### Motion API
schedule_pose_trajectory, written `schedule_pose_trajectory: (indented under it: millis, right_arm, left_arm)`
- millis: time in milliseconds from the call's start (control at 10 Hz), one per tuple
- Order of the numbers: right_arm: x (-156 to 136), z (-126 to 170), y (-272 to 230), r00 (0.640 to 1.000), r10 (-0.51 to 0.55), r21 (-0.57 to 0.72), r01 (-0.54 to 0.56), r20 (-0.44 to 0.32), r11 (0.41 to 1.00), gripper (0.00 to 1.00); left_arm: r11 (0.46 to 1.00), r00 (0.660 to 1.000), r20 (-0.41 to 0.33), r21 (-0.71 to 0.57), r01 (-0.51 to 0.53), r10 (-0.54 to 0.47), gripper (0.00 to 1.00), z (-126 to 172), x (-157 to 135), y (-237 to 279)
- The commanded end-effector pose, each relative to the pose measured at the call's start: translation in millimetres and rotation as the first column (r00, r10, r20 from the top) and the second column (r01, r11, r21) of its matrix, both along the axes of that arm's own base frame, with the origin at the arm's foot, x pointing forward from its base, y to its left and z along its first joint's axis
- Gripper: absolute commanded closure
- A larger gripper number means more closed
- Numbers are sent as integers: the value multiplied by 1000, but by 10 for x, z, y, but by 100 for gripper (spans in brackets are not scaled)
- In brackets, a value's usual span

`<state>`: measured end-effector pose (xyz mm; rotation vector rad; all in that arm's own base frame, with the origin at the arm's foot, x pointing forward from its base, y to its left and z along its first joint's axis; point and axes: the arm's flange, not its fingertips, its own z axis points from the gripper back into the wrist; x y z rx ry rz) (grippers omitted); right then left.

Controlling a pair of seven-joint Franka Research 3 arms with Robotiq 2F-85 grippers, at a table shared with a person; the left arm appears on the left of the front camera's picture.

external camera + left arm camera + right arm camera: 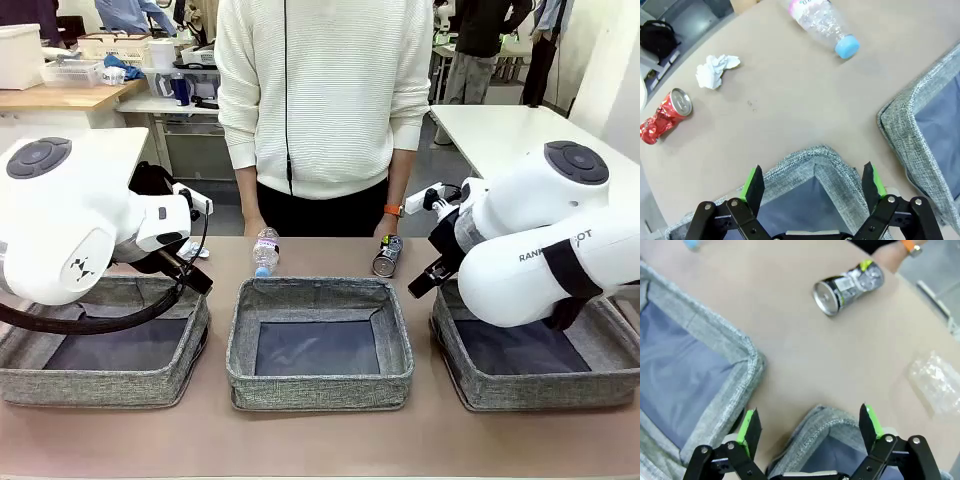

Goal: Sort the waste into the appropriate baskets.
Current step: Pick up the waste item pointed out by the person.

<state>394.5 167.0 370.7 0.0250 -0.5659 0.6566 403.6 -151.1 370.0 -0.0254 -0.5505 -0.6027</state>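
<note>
Three grey woven baskets stand in a row at the table's near side: left [100,385], middle [320,385] and right [540,392]. Behind the middle one lie a clear bottle [265,252] with a blue cap and a dark can [387,256]. My left gripper [812,172] hangs open and empty over the left basket's corner [822,157]. Beyond it lie the bottle [820,19], a white paper wad [715,70] and a crushed red can [665,115]. Open and empty too, my right gripper [809,414] hovers over the right basket's corner [827,422], with the dark can [847,282] and a crumpled clear plastic cup [935,382] past it.
A person in a white sweater stands at the far edge, one hand [255,228] by the bottle and the other hand [385,228], with an orange wristband, by the dark can. Both arm bodies bulk over the outer baskets. Bare tabletop lies between the baskets and the waste.
</note>
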Motion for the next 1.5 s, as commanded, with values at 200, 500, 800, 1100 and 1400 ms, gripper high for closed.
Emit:
schedule_pose_trajectory:
  millis: [200, 500, 800, 1100, 1400]
  right_arm:
    - [0, 0, 0, 1000, 0, 0, 0, 0, 1000, 0]
    - [0, 0, 0, 1000, 0, 0, 0, 0, 1000, 0]
    - [0, 0, 0, 1000, 0, 0, 0, 0, 1000, 0]
    - [0, 0, 0, 1000, 0, 0, 0, 0, 1000, 0]
    - [0, 0, 0, 1000, 0, -1, 0, 0, 1000, 0]
  left_arm:
    - [1000, 1000, 0, 0, 0, 0, 0, 0, 0, 0]
    - [1000, 1000, 0, 0, 0, 0, 0, 0, 0, 0]
    - [1000, 1000, 0, 0, 0, 0, 0, 0, 0, 0]
    - [1000, 1000, 0, 0, 0, 0, 0, 0, 0, 0]
    - [1000, 1000, 0, 0, 0, 0, 0, 0, 0, -1]
